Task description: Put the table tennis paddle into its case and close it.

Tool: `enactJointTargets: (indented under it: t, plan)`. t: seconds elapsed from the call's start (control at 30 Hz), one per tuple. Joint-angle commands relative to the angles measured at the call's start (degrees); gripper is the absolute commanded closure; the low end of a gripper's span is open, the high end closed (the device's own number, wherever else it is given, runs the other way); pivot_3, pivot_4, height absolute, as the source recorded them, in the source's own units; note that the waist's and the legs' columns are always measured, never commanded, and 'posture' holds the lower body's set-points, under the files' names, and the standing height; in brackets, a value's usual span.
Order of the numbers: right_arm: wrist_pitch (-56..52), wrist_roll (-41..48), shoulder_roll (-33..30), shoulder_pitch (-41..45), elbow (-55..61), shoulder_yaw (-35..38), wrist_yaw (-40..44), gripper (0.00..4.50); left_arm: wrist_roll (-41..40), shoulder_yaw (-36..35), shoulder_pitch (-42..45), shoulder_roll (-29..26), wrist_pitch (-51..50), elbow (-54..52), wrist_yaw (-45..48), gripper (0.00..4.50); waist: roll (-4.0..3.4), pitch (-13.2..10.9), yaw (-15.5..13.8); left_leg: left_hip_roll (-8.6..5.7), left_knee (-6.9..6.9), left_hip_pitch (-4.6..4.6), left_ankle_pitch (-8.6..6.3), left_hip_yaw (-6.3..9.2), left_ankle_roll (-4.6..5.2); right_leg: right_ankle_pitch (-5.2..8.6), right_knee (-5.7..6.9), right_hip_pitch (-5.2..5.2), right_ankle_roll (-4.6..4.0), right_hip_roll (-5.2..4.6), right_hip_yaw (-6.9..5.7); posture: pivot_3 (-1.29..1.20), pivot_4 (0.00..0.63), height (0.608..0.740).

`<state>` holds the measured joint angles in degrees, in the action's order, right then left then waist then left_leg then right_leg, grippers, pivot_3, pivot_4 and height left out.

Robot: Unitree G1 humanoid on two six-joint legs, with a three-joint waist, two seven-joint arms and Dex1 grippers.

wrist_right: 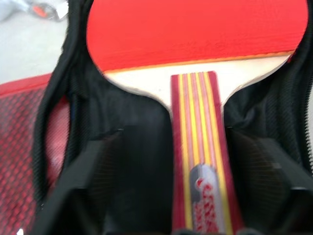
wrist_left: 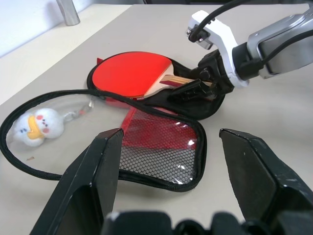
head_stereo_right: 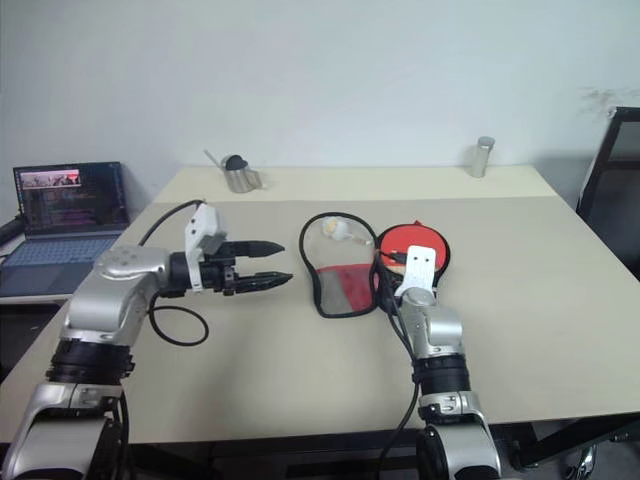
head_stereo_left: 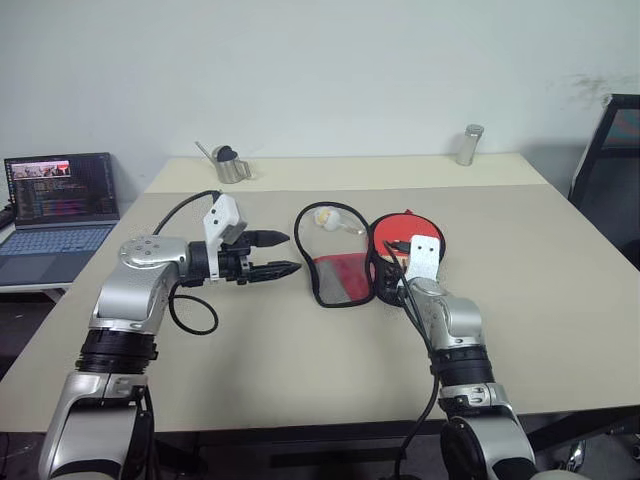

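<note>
The case lies unzipped and spread flat on the table, its red mesh-pocket half toward my left arm. In its black half rests the table tennis paddle, red face up, wooden handle pointing back at me. My right gripper is low over that handle. Its fingers stand open on either side of the handle, with gaps showing on both sides. My left gripper hovers open and empty above the table, left of the case and pointing at it.
A white plush keychain lies at the far end of the case's flap. A metal pitcher and a metal cylinder stand at the back. A laptop sits far left, a black chair far right.
</note>
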<state>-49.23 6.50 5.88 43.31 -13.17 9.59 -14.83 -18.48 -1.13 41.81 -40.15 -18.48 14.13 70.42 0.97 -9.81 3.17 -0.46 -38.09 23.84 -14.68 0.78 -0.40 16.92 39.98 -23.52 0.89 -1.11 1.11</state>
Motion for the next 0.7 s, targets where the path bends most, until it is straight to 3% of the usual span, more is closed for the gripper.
enactJointTargets:
  t: [0.03, 0.17, 0.33, 0.57, 0.7]
  plan:
    - [-4.52, -0.10, -0.99, -1.01, 9.98, -3.32, 2.01, 0.18, 0.93, 0.02, 1.99, 1.45, 2.50, 1.15, -2.09, 1.07, 0.00, 0.00, -0.10, 0.00, 0.00, 0.00, 0.00, 0.00, 0.00, 0.00, 0.00, 0.00, 0.00, 0.00, -0.01, 0.00, 0.150, 0.740]
    - [-8.78, 1.49, -7.00, -3.36, 22.29, -6.83, 9.18, 0.18, 2.78, -1.39, 1.48, 3.10, 6.29, 4.15, -7.21, 1.07, 0.00, 0.00, -0.33, -0.01, -0.02, 0.04, 0.00, 0.03, 0.00, 0.00, -0.01, 0.00, 0.00, 0.00, -0.03, 0.00, 0.150, 0.740]
    - [-0.61, 6.78, -21.57, -9.74, 36.26, -15.17, 30.89, 0.18, 1.95, -3.54, 2.11, 5.68, 7.50, 9.59, -11.77, 1.07, 0.03, 0.01, -0.51, -0.01, -0.04, 0.04, -0.01, 0.08, 0.02, 0.00, -0.07, 0.03, 0.01, 0.02, -0.10, 0.00, 0.150, 0.740]
    - [-2.18, 18.15, -38.75, -9.61, 39.58, -8.31, 50.58, 0.18, 8.47, -1.14, 5.64, 7.27, 12.68, 23.16, -18.32, 1.07, 0.08, -0.01, -0.72, -0.02, -0.17, -0.02, -0.01, 0.15, 0.04, 0.00, -0.04, 0.17, 0.01, 0.04, -0.18, 0.00, 0.150, 0.740]
    - [-5.05, 24.57, -43.79, -6.84, 38.89, -4.55, 56.17, 0.18, 15.43, 2.80, 9.26, 8.37, 16.72, 33.10, -23.09, 1.07, 0.10, -0.02, -1.25, -0.02, -0.26, -0.03, -0.01, 0.23, 0.04, -0.01, -0.04, 0.24, 0.01, 0.04, -0.25, 0.00, 0.150, 0.740]
